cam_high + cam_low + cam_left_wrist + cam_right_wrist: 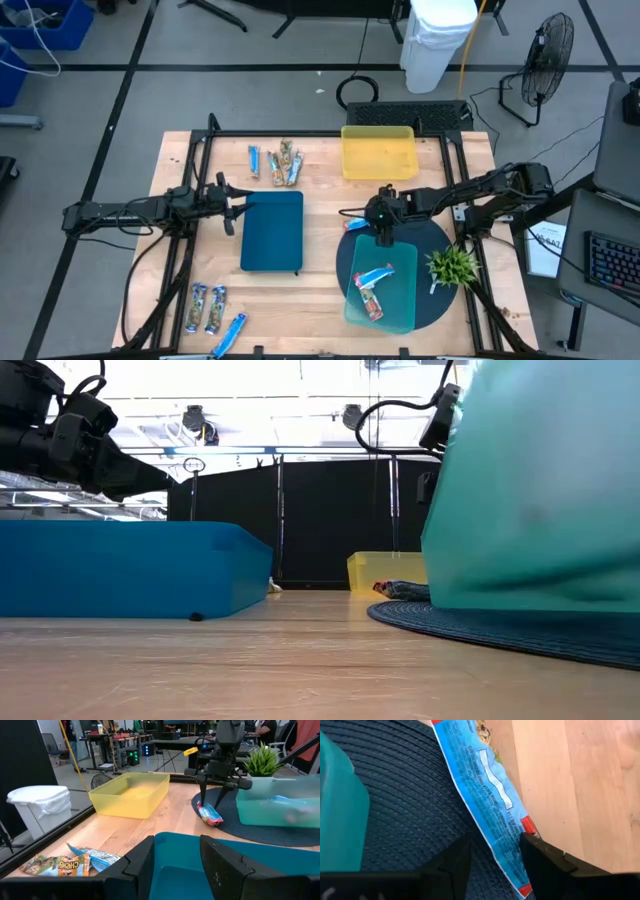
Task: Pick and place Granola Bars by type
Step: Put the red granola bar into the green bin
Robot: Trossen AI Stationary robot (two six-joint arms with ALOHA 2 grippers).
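From the top camera, my right gripper (383, 238) hangs over the far-left edge of the round dark mat (440, 300), jaws apart and pointing down at a bar lying there. Two bars (370, 290) are already in the teal tray (400, 315). The left gripper (228, 207) waits, jaws spread and empty, at the left edge of the blue tray (272, 230). More bars sit at the back (278, 162) and front left (208, 308).

Low camera: mostly tray walls, nothing useful for the pick.

Left wrist: the bar (210, 813) lies right under the right arm's fingers, on the mat's rim. A brown wrapper close by reads "CHEWY" (65, 865).

Right wrist: the blue-printed wrapper (490, 790) runs lengthwise between my two fingers (447, 865), half on mat, half on wood. They straddle it but aren't pinching yet. Fine print unreadable. The right arm is clearly the nearer one.
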